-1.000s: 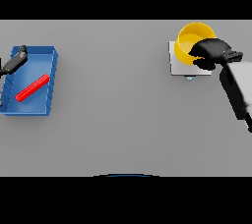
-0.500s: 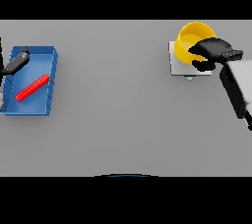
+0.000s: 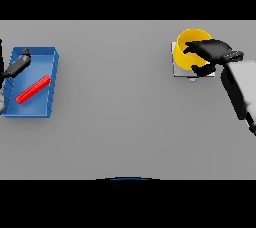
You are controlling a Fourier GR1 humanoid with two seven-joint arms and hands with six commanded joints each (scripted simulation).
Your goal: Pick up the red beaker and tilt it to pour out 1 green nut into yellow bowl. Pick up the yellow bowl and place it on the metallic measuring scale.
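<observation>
The yellow bowl [image 3: 189, 52] stands on the metallic measuring scale [image 3: 176, 70] at the far right of the table. My right hand [image 3: 216, 52] is at the bowl's right side, its fingers stretched out over the rim and the thumb low by the scale's front edge; it looks open. The red beaker [image 3: 32, 88] lies on its side in a blue tray [image 3: 52, 72] at the far left. My left hand [image 3: 19, 64] hovers over the tray's upper left corner, fingers straight, holding nothing. No green nut is visible.
A wide stretch of grey table lies between the tray and the scale. The right forearm [image 3: 239, 92] slants from the lower right edge up to the bowl.
The right hand's fingers have straightened and spread from a tighter grasp on the bowl. The bowl has shifted slightly left and toward the front, and is on the scale. The left hand has dropped slightly over the tray.
</observation>
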